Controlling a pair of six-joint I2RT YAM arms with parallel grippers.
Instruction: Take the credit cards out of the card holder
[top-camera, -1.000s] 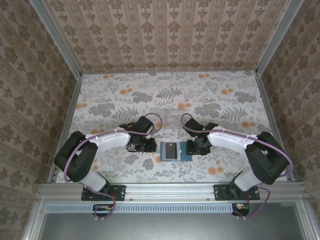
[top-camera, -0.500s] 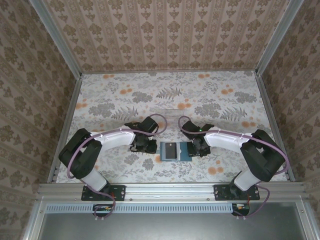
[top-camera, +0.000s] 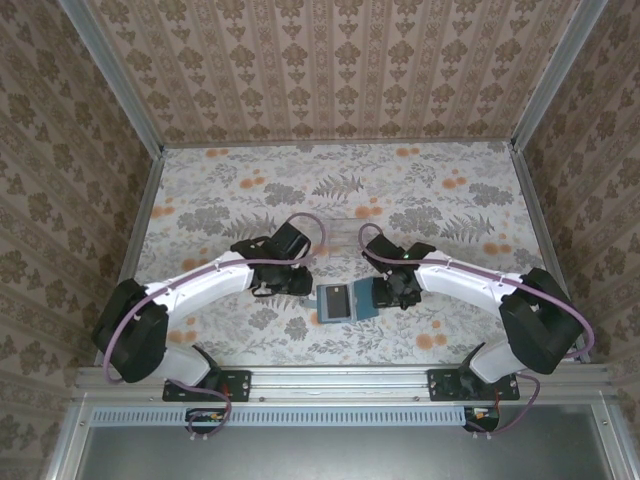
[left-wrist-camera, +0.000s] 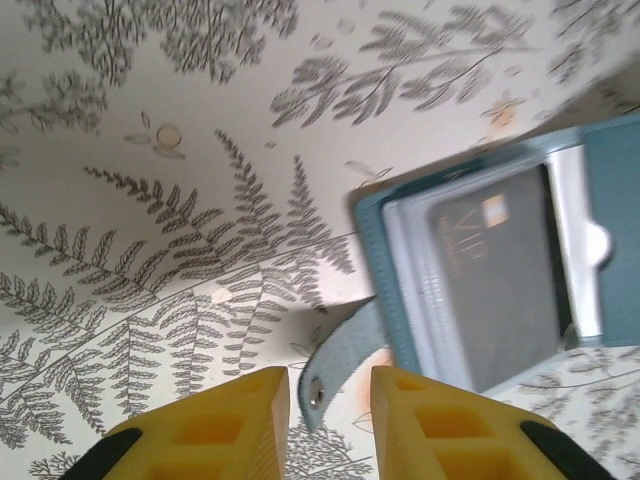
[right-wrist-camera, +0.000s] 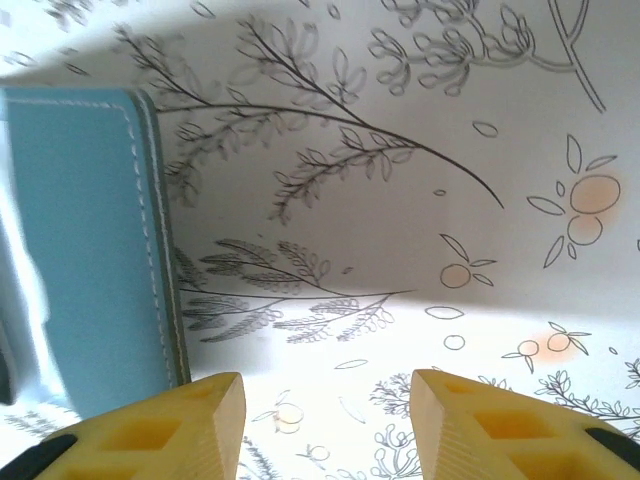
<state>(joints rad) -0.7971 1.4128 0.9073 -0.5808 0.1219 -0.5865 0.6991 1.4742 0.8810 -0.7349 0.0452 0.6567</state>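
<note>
Raised higher over the floral-printed counter (top-camera: 220, 200) than a second ago, the left hand (top-camera: 297, 284) is close to the small teal soft bifold card holder (top-camera: 345, 300), which has turned slightly askew since then. The holder lies open near the six o'clock edge of the counter, with the left hand at its nine o'clock and the right hand (top-camera: 392, 291) at its three o'clock. In the left wrist view, the holder's teal snap strap (left-wrist-camera: 335, 350) sits in the narrow gap of the left hand (left-wrist-camera: 330, 385), apparently not yet pinched. The thin pale credit cards (left-wrist-camera: 408, 260) show as stacked edges beside a dark grey card face (left-wrist-camera: 490, 280), all still tucked in the pocket. The right hand (right-wrist-camera: 325, 420) hangs with its fingers wide and nothing between them, just off the holder's plain outer panel at its three o'clock. Extraction has evidently not begun; the approach suggests steadying the holder first.
</note>
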